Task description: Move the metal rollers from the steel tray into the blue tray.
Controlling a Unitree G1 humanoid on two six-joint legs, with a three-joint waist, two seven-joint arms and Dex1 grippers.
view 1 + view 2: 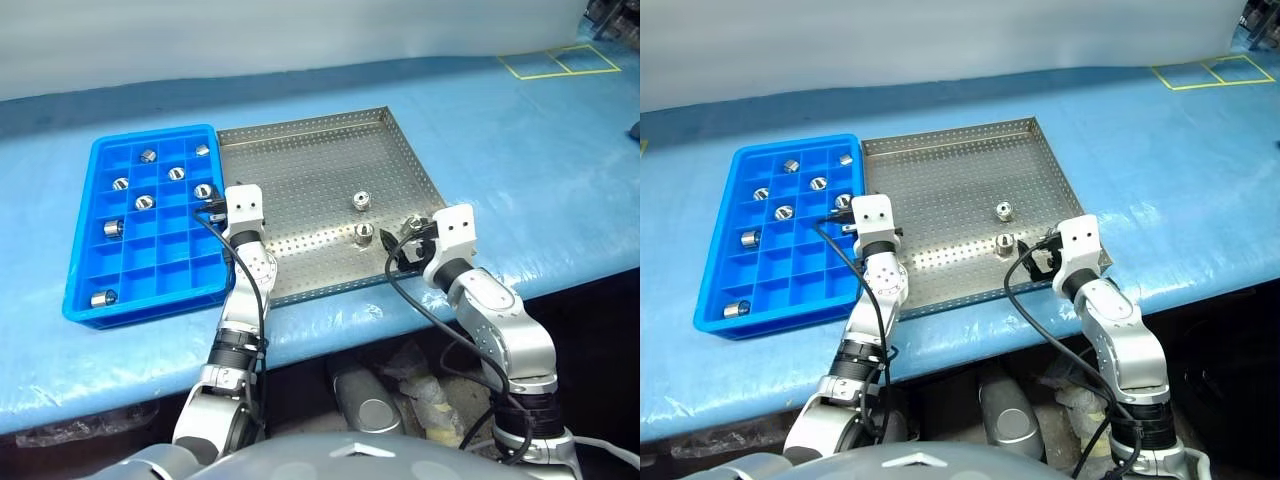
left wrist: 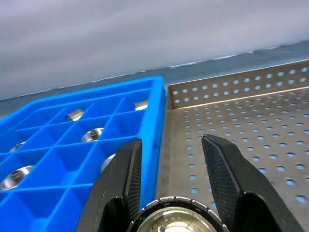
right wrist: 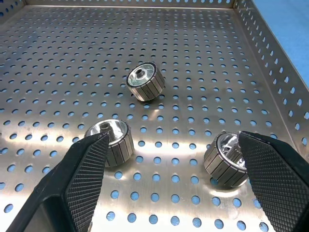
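The left arm reaches forward and slightly rightward, its left gripper [image 1: 210, 210] held about level over the seam where the blue tray [image 1: 85, 262] meets the steel tray [image 1: 300, 150]. In the left wrist view its fingers [image 2: 123, 179] pinch a metal roller [image 2: 170, 217] seated low between them, close to the wrist. The blue tray's right wall stands directly ahead of the fingertips, with the steel tray's perforated floor alongside it.

The right arm bends in from the front edge of the table [image 1: 520, 150], and the right gripper [image 1: 402, 243] tilts slightly down over the steel tray's near right corner, fingers [image 3: 89, 169] spread wide and holding nothing. Three rollers lie loose on the steel tray: one [image 3: 111, 141] just beside the one finger, one [image 3: 227, 159] touching or nearly touching the other finger, and a third [image 3: 145, 82] farther ahead between them, standing on its end.

Eight rollers [image 1: 176, 173] sit singly in compartments of the blue tray, mostly in the far rows, one [image 1: 101, 298] near the front left corner. The two trays lie side by side, touching, on blue sheeting.
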